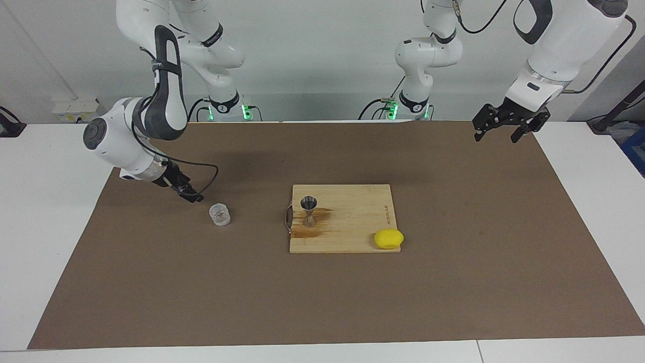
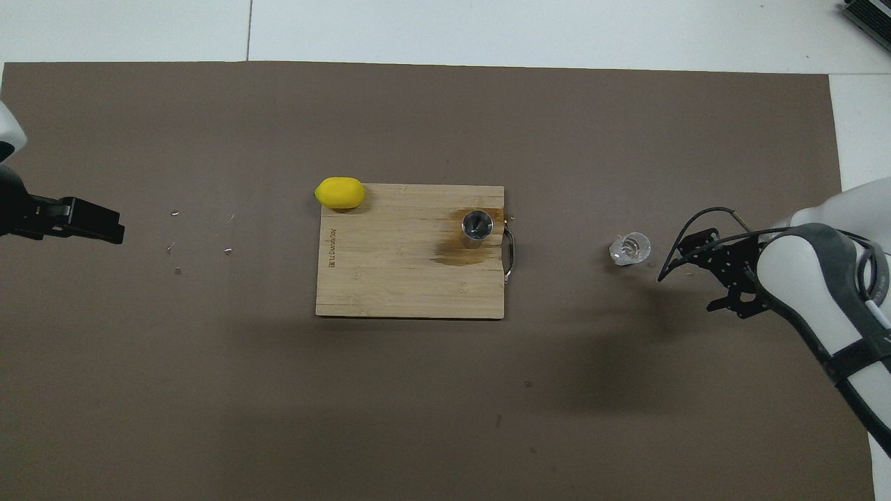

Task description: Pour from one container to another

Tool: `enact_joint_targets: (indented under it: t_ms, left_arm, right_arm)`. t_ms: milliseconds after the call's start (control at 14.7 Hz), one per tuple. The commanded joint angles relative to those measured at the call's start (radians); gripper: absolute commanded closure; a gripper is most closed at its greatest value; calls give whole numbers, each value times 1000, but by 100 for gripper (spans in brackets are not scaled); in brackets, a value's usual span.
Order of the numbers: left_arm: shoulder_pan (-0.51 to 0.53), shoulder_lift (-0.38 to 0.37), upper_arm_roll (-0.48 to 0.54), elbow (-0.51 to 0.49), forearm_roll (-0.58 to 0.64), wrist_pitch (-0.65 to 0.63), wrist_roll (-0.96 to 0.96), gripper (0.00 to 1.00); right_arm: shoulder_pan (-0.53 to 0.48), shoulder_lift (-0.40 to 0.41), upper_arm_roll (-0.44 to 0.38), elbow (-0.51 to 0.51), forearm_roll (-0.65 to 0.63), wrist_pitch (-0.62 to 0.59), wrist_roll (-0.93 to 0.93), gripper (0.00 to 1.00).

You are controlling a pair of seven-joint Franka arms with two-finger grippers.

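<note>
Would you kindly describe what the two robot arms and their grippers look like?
Both arms are glossy white with rounded segments, dark grey bands at the joints and a long dark panel along the forearm. Green lights glow at their bases. The right gripper and the left gripper are black, skeletal linkage frames with thin fingers. A thin black cable loops beside the right gripper, and another hangs along the left arm.

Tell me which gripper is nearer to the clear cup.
Right. The right gripper hangs open just beside the clear cup, apart from it. The left gripper waits, open, over the mat's corner at the left arm's end.
</note>
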Motion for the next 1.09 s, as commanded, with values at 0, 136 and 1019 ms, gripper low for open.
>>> enact_joint_targets:
  t_ms: [0,136,1019]
  left_arm:
    - [11,-20,-7,-19,11,-6,7,0]
    - [11,-19,-7,-19,11,-6,7,0]
    - [11,-20,-7,-19,11,-6,7,0]
  right_arm:
    - [18,-50,8,-25,-89,-17,-116,0]
    - [53,-74,8,-27,-113,-66,-211,0]
    - [120,-114,22,440,-241,-379,-280,0]
